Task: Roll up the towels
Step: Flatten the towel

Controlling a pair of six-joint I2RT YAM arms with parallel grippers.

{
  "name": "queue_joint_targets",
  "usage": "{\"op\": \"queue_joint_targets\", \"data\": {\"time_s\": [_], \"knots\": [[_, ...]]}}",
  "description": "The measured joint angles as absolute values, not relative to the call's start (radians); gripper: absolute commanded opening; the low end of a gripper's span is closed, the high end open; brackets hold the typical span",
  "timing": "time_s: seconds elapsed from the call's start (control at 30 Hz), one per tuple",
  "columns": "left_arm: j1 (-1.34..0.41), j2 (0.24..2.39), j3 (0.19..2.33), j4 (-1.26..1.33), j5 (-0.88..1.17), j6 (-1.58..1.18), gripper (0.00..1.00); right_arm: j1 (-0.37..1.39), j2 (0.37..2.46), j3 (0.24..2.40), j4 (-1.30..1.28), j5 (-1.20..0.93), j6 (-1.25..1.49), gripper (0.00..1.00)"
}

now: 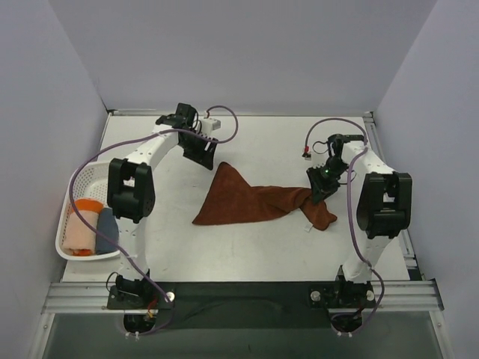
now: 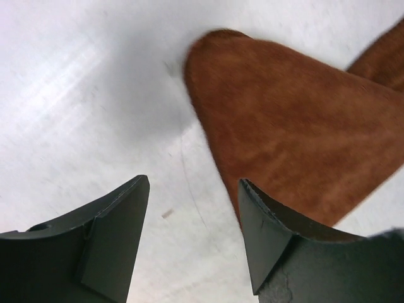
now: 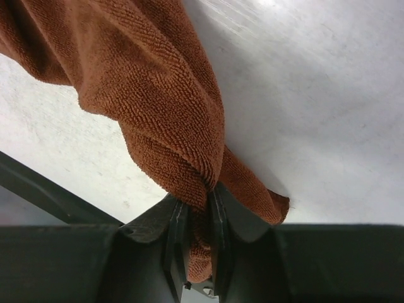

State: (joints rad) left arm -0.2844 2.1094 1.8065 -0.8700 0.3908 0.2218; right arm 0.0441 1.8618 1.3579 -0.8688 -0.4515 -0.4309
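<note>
Right jaws clench a bunched end of the rust-brown towel (image 3: pixel 158 107); left jaws released, its corner just beyond.

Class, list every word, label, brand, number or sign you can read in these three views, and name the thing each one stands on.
No text can be read in any view.
White tag at the near right end of the rust-brown towel: too small to read.
White lattice basket: no lettering visible.
Table: no lettering visible.
</note>
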Motion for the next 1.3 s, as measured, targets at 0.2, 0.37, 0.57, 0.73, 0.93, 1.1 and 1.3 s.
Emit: {"op": "queue_joint_targets", "data": {"time_s": [0.2,0.37,0.57,0.73,0.93,1.1,1.3], "knots": [[-0.296,2.247,1.961,-0.857,0.372,0.222,0.70,0.026,1.890,1.360,-0.880,-0.463,-0.422,0.36],[-0.325,2.344,2.039,-0.856,0.381,0.222,0.72,0.021,1.913,1.360,-0.885,-0.464,-0.421,0.37],[-0.357,2.451,2.155,-0.857,0.407,0.220,0.71,-0.046,1.909,1.359,-0.921,-0.460,-0.427,0.50],[-0.368,2.495,2.225,-0.851,0.418,0.215,0.50,-0.099,1.886,1.319,-0.944,-0.427,-0.450,0.58],[-0.378,2.502,2.226,-0.854,0.431,0.220,0.13,-0.111,1.885,1.301,-0.969,-0.420,-0.473,0.25],[-0.363,2.501,2.252,-0.873,0.497,0.207,0.00,-0.111,1.897,1.312,-0.992,-0.423,-0.479,0.00],[-0.262,2.423,2.313,-0.910,0.587,0.191,0.00,-0.173,1.898,1.477,-1.044,-0.423,-0.500,0.00]]}}
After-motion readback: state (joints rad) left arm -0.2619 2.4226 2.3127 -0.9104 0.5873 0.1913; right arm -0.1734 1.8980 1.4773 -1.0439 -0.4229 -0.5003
